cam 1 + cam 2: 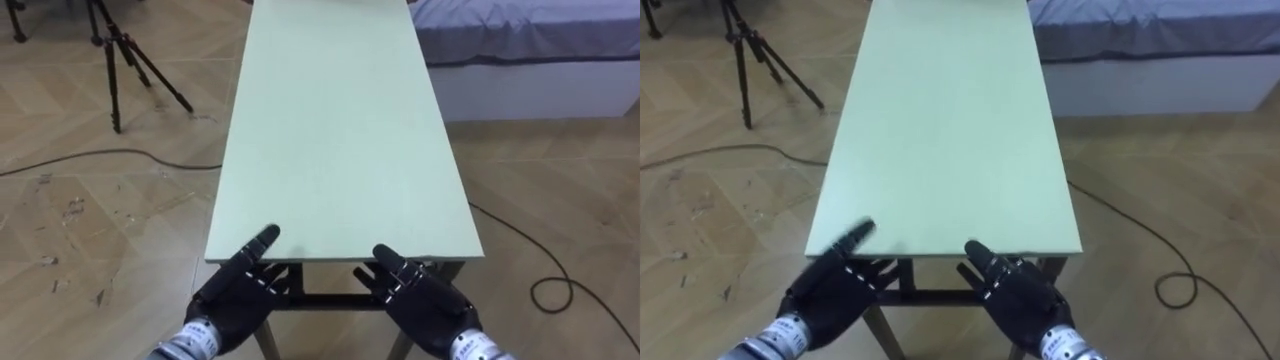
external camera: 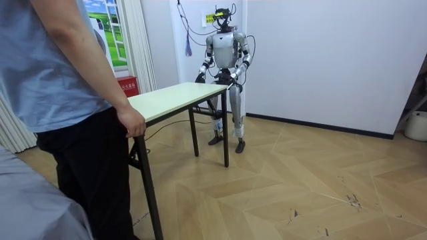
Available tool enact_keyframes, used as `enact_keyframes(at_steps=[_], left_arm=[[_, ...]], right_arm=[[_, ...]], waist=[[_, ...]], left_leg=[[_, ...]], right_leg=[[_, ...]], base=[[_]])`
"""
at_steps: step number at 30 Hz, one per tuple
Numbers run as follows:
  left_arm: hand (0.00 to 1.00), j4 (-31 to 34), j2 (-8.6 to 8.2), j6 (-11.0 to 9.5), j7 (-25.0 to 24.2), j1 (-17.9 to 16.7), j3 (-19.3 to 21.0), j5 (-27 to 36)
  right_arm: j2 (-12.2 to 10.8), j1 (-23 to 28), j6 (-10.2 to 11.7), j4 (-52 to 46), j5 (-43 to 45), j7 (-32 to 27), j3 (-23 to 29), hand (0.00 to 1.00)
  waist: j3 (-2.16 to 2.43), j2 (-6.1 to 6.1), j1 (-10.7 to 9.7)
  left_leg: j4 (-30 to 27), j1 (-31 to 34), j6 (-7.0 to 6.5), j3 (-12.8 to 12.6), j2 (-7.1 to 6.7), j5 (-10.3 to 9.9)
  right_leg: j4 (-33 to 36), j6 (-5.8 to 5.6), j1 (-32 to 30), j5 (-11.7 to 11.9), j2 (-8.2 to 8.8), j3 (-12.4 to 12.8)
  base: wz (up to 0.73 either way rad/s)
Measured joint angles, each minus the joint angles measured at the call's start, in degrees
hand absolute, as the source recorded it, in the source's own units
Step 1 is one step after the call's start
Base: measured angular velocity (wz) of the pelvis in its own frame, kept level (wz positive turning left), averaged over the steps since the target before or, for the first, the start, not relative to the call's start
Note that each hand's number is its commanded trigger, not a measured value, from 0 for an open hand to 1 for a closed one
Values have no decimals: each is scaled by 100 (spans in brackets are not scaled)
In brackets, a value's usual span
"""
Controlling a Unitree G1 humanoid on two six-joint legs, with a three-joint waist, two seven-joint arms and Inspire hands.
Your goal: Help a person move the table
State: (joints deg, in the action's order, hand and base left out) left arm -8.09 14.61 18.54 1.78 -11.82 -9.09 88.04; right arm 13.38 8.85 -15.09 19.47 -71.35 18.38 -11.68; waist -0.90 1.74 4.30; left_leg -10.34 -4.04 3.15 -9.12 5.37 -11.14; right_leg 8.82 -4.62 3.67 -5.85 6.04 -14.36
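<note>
Nearest to me, my left hand [image 1: 238, 292] and right hand [image 1: 425, 297] meet the near short edge of the table [image 1: 340, 130] side by side. Grip state: neither hand clasps the edge. Its pale green top runs away from me over the wooden floor [image 1: 90, 220]. At the far end, a person [image 2: 67, 93] stands holding a corner with one hand [image 2: 131, 123]. A tripod [image 1: 120, 60] stands to my left, a bed [image 1: 530, 40] to my right.
</note>
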Motion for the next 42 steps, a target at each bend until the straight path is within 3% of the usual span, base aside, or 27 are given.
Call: enact_keyframes(at_steps=[10,27,32,42], left_arm=[[0,206,37,6,279,8,0,-143],[0,275,44,0,460,5,22,45],[0,229,-6,2,492,-36,238,164],[0,75,-88,1,409,-47,341,371]], right_arm=[[-10,-103,2,6,85,16,-7,0],[-31,-75,15,17,93,106,53,0],[-223,20,12,56,-98,9,472,0],[-364,48,-13,120,-583,-119,509,0]], waist=[[-30,67,-91],[-21,53,-80],[-17,29,-79],[4,-8,-76]], left_leg=[[-89,129,-1,50,0,1],[-83,130,-1,50,1,1],[-87,80,-1,17,2,2],[-38,28,-2,-17,-2,2]], right_leg=[[-2,18,-77,12,0,-11],[-2,19,-82,12,-2,7],[4,20,-82,13,-1,37],[13,26,-69,17,-4,67]], base=[[1],[0],[-3],[-1]])
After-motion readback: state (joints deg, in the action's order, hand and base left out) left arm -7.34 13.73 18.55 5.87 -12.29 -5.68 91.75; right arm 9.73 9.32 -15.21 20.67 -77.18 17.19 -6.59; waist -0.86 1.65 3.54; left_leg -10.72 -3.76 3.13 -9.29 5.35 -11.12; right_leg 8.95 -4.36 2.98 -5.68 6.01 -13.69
